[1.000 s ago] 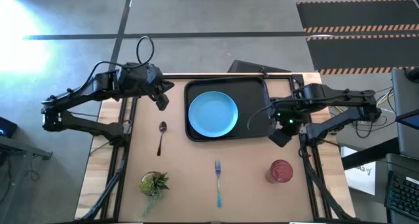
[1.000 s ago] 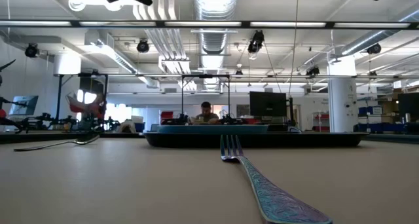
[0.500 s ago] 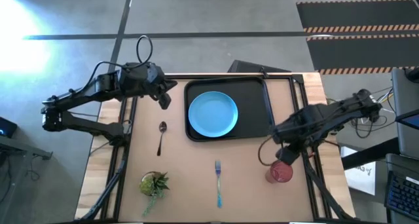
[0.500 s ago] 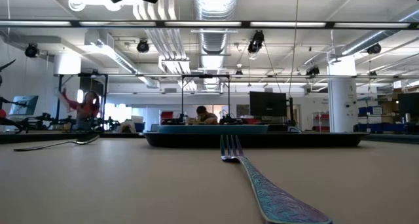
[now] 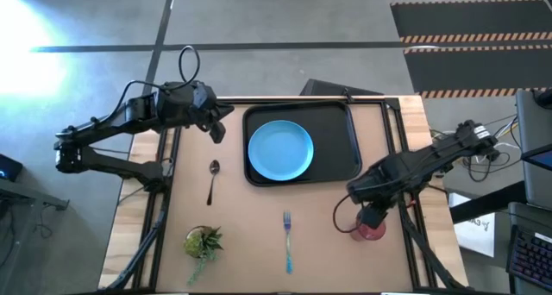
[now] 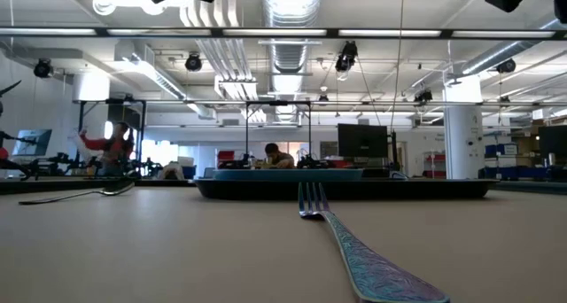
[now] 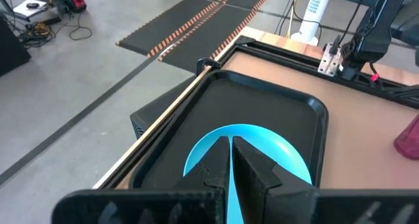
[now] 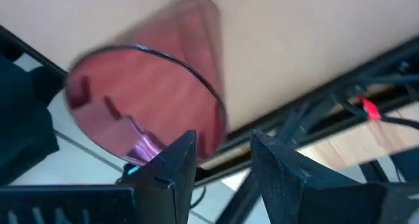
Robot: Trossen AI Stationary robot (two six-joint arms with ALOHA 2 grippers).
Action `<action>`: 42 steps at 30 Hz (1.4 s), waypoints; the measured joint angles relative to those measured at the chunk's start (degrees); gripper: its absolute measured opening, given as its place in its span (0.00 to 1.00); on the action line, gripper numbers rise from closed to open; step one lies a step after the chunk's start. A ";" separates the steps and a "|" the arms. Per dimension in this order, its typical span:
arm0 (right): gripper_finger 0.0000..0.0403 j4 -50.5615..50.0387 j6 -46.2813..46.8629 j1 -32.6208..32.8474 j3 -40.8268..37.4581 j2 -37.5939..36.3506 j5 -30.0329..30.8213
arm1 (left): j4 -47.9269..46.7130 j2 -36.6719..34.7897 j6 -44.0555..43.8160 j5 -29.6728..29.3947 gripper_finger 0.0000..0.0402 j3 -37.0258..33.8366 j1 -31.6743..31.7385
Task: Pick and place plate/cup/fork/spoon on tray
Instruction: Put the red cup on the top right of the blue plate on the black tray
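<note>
Overhead, the right gripper (image 5: 373,217) hangs directly above the small dark-red translucent cup (image 5: 368,229) near the table's right front edge; its fingers (image 8: 175,168) stand slightly apart just beside the cup's (image 8: 147,112) rim, gripping nothing. The left gripper (image 5: 215,133) waits off the large black rectangular tray's (image 5: 341,122) left edge, fingers (image 7: 252,171) closed together. A round light-blue plate (image 5: 280,149) lies inside the tray. On the bare tabletop lie the small dark metal spoon (image 5: 212,178) and the blue-handled, silver-tined fork (image 5: 287,238), well apart. No readable writing shows.
</note>
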 joint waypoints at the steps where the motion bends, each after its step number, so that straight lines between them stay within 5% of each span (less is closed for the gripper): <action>1: 0.33 0.58 -0.04 0.00 0.00 0.12 0.08 | 0.01 0.08 -0.06 0.00 0.00 0.00 0.00; 26: 0.33 9.99 -5.96 0.00 -7.69 2.80 4.59 | -0.16 0.28 -0.19 0.01 0.00 -0.33 0.00; 30: 0.25 9.92 -6.03 0.00 -8.44 2.80 4.61 | -0.16 0.25 -0.19 0.01 0.00 -0.33 0.01; 34: 0.06 9.84 -7.39 0.00 -7.58 2.75 6.40 | -0.15 0.32 -0.17 0.02 0.00 -0.33 0.00; 42: 0.02 6.50 -8.52 0.00 0.76 2.73 21.16 | -0.14 0.34 -0.17 0.01 0.00 -0.33 0.00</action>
